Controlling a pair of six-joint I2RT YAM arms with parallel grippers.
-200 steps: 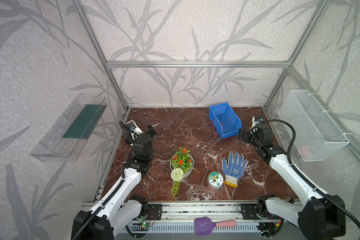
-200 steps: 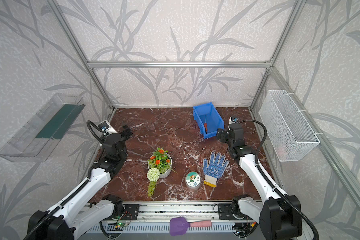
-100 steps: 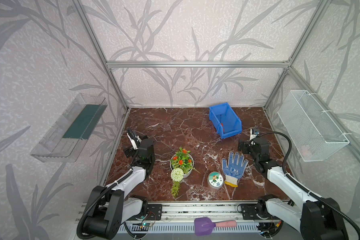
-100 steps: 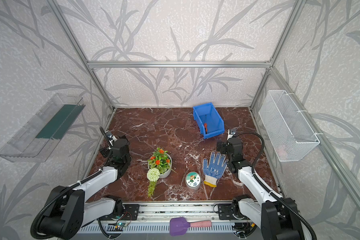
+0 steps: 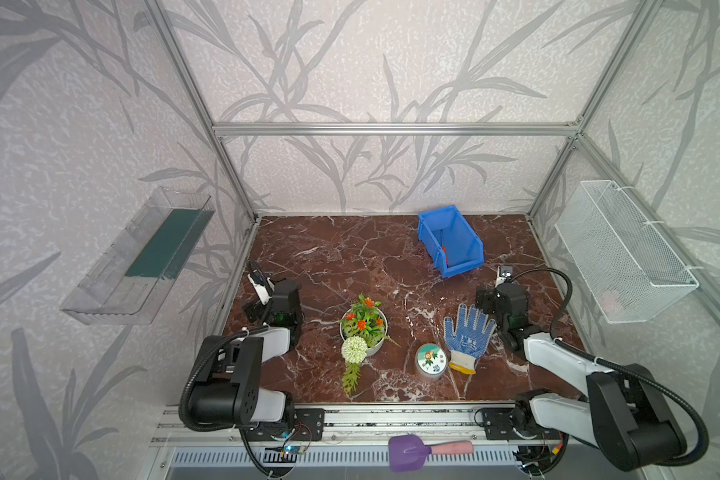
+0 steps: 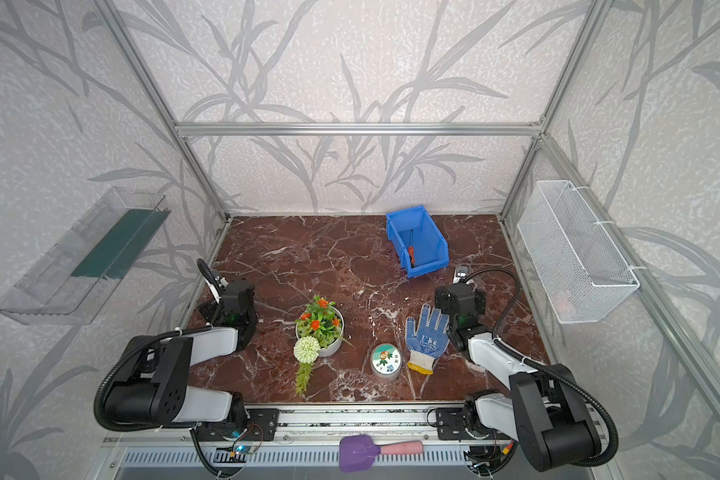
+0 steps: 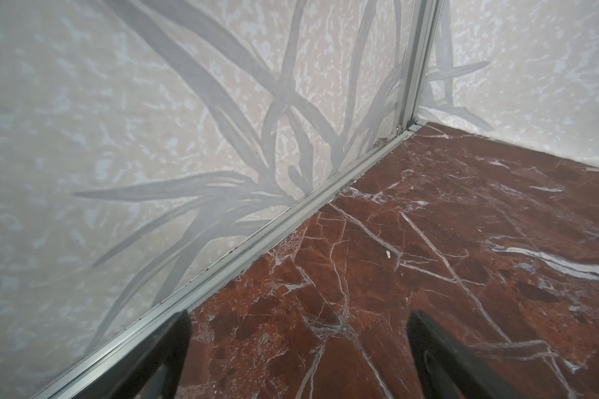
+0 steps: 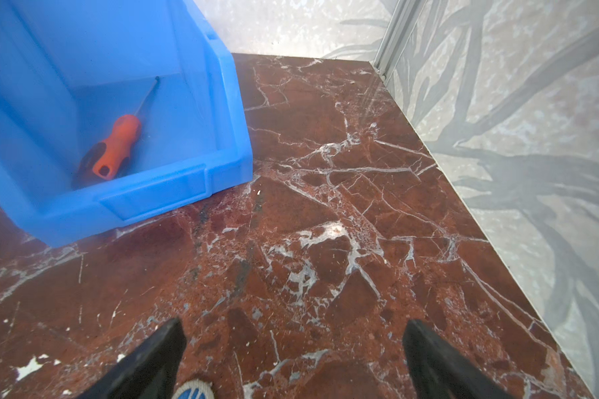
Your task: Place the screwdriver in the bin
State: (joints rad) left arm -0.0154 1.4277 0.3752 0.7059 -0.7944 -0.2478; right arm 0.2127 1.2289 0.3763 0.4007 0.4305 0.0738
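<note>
Right now the screwdriver (image 8: 115,148) lies inside the bin (image 8: 229,114), flat on its floor w/ the orange handle twd the low front lip and the thin shaft angled twd the back wall. In both top views the bin sits upper right of centre on the marble table (image 5: 350,257), near the back wall. R gripper (image 8: 293,331) has its jaws spread wide w/ nothing btwn them, over bare marble, near the bin's front corner but apart from it. In a top view its wrist sits right of centre, just beside the fingertips of the glove (image 5: 468,336). L gripper (image 7: 298,317) is also wide open and empty, over bare marble by the wall rail (image 7: 291,214), left of centre in both top views, well apart from the flower pot (image 5: 364,328).
</note>
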